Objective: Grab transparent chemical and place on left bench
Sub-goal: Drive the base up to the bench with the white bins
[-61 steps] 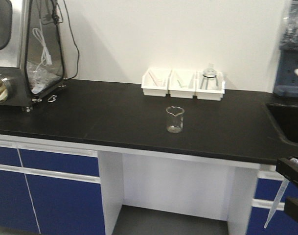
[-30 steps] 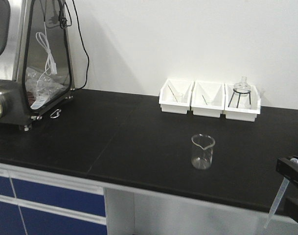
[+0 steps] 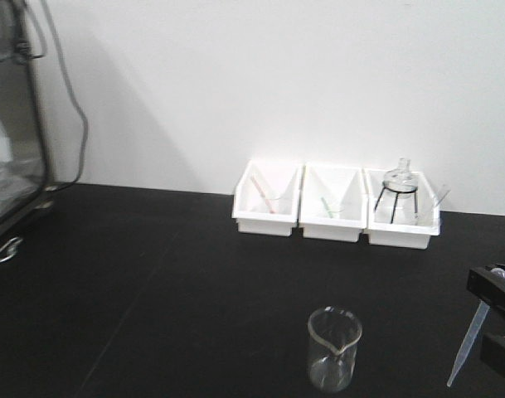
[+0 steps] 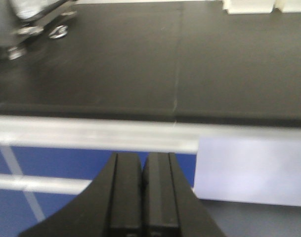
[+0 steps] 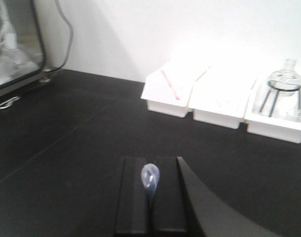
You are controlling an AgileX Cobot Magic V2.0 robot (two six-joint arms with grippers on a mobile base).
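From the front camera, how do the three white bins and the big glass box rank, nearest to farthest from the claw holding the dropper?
From the right gripper, lower right, holding the clear dropper:
1. Rightmost bin, holding a flask.
2. Middle bin, green-tipped pipette inside.
3. Left bin, red-tipped pipette inside.
4. Glass box, far left edge.

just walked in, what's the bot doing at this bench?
The right gripper is shut on the clear pipette, pinching it just below the bulb. The pipette hangs tip down above the black bench, to the right of the glass beaker, and is not yet set down. The left gripper is shut and empty, short of the bench's front edge. Three white bins sit against the wall.
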